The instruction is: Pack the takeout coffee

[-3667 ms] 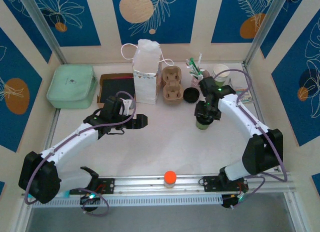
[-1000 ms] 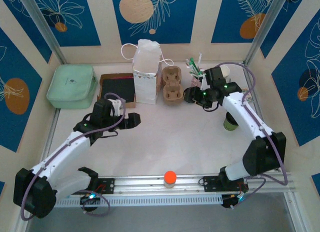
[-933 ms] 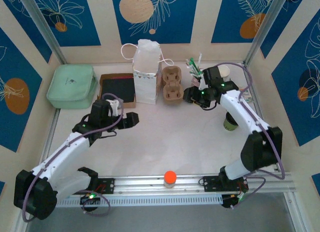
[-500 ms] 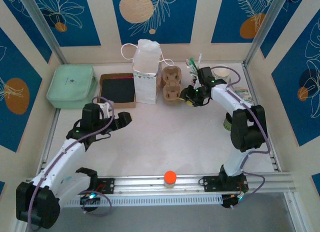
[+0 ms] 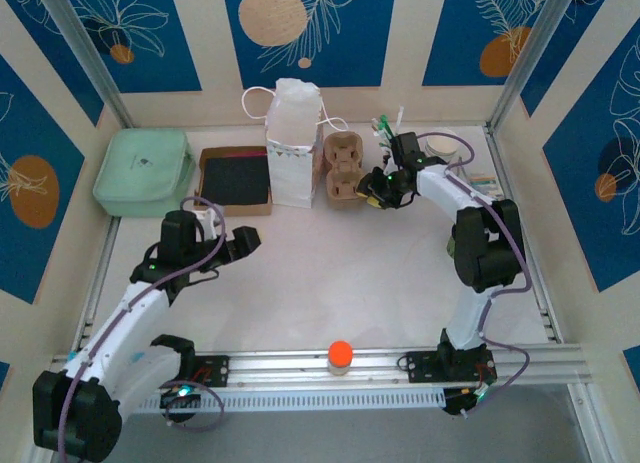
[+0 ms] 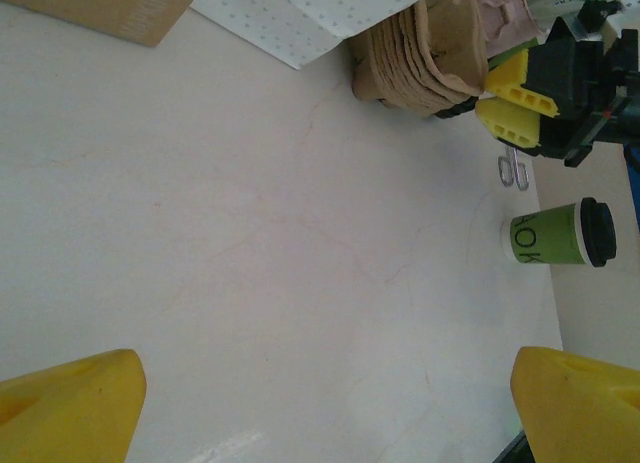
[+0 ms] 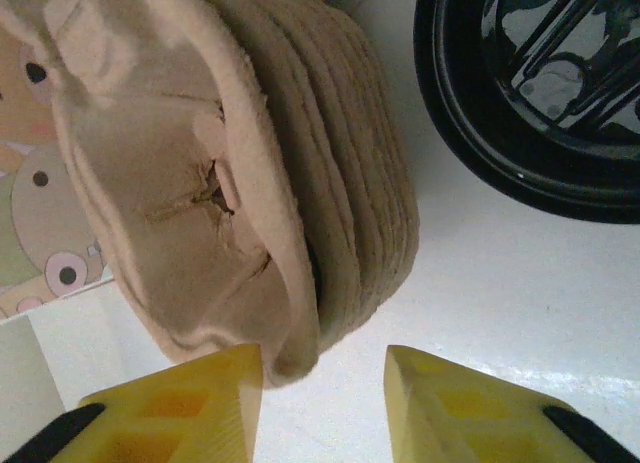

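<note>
The takeout coffee [image 6: 555,235], a green-banded cup with a black lid, stands on the table at the right, apart from both grippers. The brown pulp carrier stack [image 5: 342,171] sits beside the paper bag. My right gripper [image 5: 373,193] is at the stack's right end. In the right wrist view the right gripper [image 7: 322,368] is open, and the top carrier's rim [image 7: 300,353] hangs between the yellow fingers, close to the left one. My left gripper [image 5: 240,245] hovers open over bare table at the left, with nothing between the fingers [image 6: 70,403].
A white paper bag [image 5: 292,143] stands left of the carriers. A brown box with a black top [image 5: 235,180] and a mint case [image 5: 143,173] sit at back left. A round black lid [image 7: 540,103] lies right of the stack. An orange-capped bottle [image 5: 340,355] rests on the front rail.
My right gripper swung left and back from the middle right to the carrier stack and its jaws narrowed. My left arm drew back toward the near left, still open.
</note>
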You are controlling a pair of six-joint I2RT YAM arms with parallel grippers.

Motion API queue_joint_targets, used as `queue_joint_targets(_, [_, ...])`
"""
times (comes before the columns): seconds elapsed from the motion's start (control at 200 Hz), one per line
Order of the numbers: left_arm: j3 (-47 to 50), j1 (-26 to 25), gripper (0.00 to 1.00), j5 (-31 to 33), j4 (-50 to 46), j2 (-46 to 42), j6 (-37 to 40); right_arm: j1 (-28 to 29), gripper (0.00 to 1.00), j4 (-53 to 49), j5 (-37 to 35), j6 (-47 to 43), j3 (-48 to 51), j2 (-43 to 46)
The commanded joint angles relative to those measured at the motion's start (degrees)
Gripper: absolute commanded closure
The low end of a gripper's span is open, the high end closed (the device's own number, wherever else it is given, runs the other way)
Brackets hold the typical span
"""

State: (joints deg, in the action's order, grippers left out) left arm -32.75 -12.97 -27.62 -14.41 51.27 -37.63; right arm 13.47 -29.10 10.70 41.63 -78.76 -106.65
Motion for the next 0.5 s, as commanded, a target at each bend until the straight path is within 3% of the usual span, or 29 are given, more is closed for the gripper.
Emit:
queue_joint_targets(0.0, [0.7,1.0,0.06,-1.1,-1.0,-1.6,0.6,0.0,0.64,0.1,1.8,0.5,-2.5,-1.2])
queue_joint_targets(0.495, [0.9,1.4,0.06,-1.5,-1.1,-2.1,0.4,0.2,0.73,0.1,1.9,1.1,-3.3,-1.6])
